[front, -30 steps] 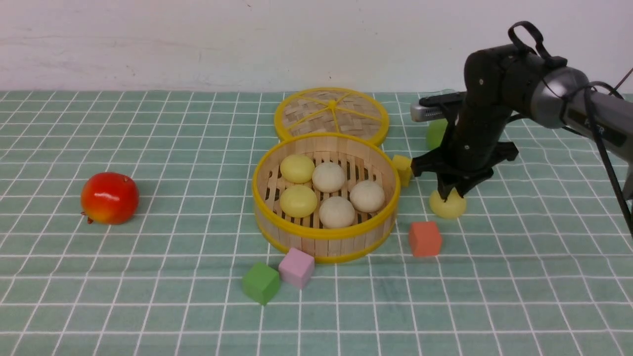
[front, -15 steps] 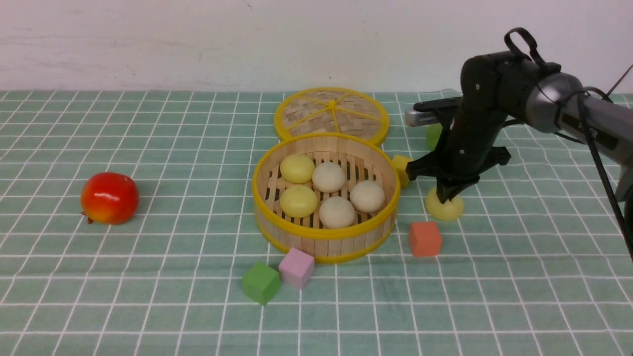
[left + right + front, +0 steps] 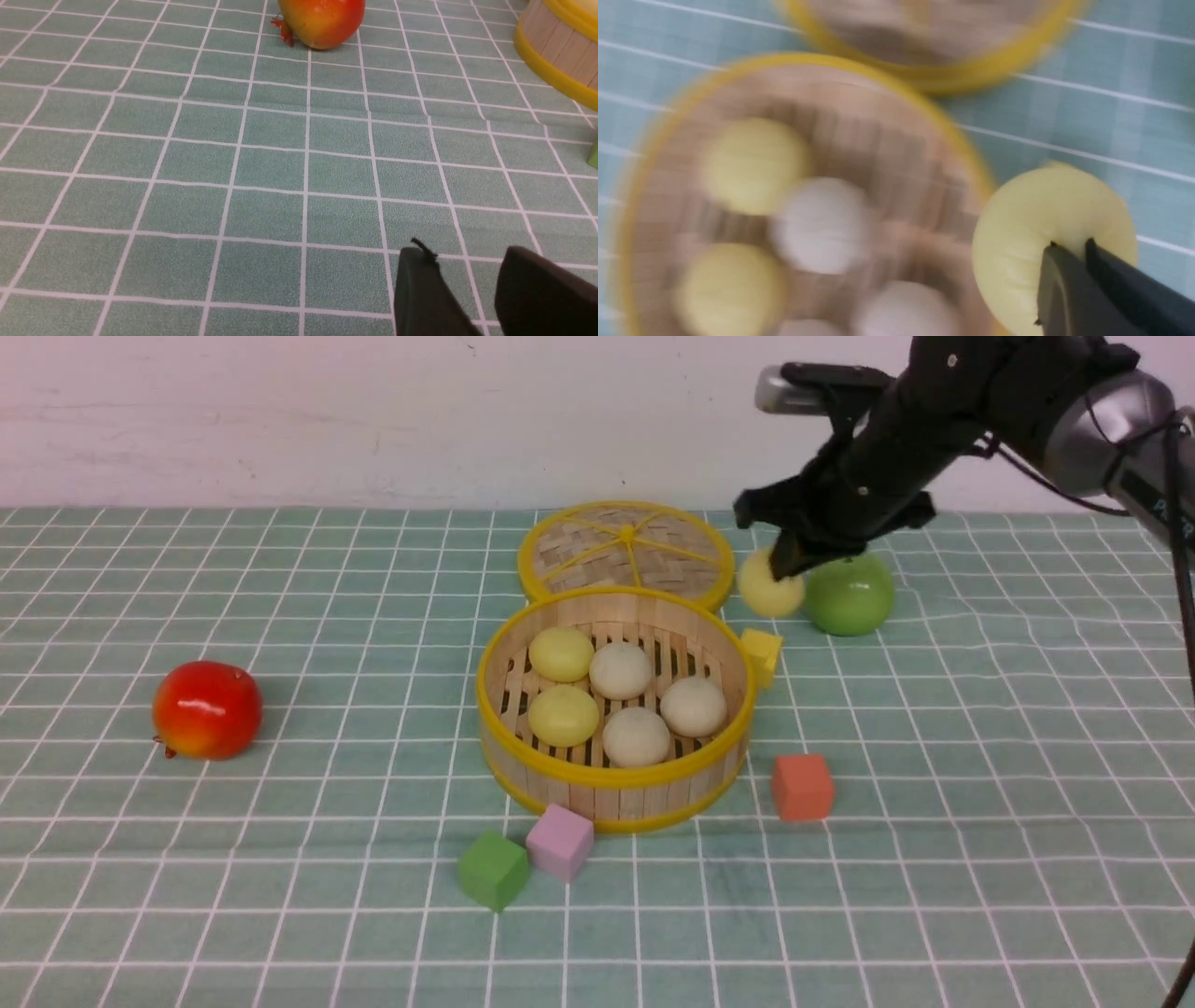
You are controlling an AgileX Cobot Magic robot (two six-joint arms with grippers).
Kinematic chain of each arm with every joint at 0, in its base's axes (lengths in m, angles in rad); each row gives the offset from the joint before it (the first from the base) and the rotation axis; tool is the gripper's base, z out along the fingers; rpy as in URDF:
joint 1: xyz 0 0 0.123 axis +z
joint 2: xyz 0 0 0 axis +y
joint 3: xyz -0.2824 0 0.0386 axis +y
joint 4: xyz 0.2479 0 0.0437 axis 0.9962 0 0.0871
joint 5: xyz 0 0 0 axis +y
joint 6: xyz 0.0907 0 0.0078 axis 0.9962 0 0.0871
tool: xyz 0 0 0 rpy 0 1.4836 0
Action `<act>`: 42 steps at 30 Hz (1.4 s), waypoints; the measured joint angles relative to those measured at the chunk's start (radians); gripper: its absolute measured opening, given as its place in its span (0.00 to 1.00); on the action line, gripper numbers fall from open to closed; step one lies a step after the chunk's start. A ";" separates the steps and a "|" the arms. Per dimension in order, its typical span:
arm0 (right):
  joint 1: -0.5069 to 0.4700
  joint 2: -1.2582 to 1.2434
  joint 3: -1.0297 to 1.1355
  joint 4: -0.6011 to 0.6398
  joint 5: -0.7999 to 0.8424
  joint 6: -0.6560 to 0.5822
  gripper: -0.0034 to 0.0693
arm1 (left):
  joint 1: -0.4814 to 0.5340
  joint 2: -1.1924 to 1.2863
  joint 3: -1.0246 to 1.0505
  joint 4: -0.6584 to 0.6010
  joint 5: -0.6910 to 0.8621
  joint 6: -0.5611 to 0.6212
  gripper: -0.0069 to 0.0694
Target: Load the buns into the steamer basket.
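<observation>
The steamer basket (image 3: 611, 784) stands mid-table with several buns inside: two pale yellow ones (image 3: 561, 653) (image 3: 563, 715) and three beige-white ones (image 3: 621, 669). My right gripper (image 3: 784, 569) is shut on a pale yellow bun (image 3: 767, 592) and holds it in the air, to the right of and behind the basket. In the right wrist view the held bun (image 3: 1031, 242) hangs beside the blurred basket (image 3: 672, 154). My left gripper (image 3: 467, 266) hovers low over bare cloth with a gap between its fingers and nothing in them.
The flat woven lid (image 3: 625, 553) lies behind the basket. A green apple (image 3: 851, 597) sits behind the held bun. A yellow cube (image 3: 764, 653), an orange cube (image 3: 802, 786), pink (image 3: 559, 840) and green (image 3: 492, 870) cubes surround the basket. A red fruit (image 3: 206, 708) lies left.
My right gripper has lifted the pale yellow bun off the cloth and carried it up and back-left, uncovering the green apple.
</observation>
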 joint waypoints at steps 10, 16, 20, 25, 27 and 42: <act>0.034 0.114 0.000 0.149 -0.062 -0.137 0.05 | 0.000 0.000 0.000 0.000 0.000 0.000 0.40; 0.042 0.143 0.000 0.124 -0.084 -0.144 0.07 | 0.000 0.000 0.000 0.000 0.000 0.000 0.40; 0.050 0.143 0.000 0.082 -0.094 -0.144 0.15 | 0.000 0.000 0.000 0.000 0.000 0.000 0.40; 0.060 0.131 0.000 0.074 -0.083 -0.144 0.41 | 0.000 0.000 0.000 0.000 0.000 0.000 0.40; 0.060 0.100 0.000 0.074 -0.056 -0.145 0.55 | 0.000 0.000 0.000 0.000 0.000 0.000 0.40; -0.003 -0.491 0.280 -0.146 0.091 -0.094 0.10 | 0.000 0.000 0.000 0.000 0.000 0.000 0.40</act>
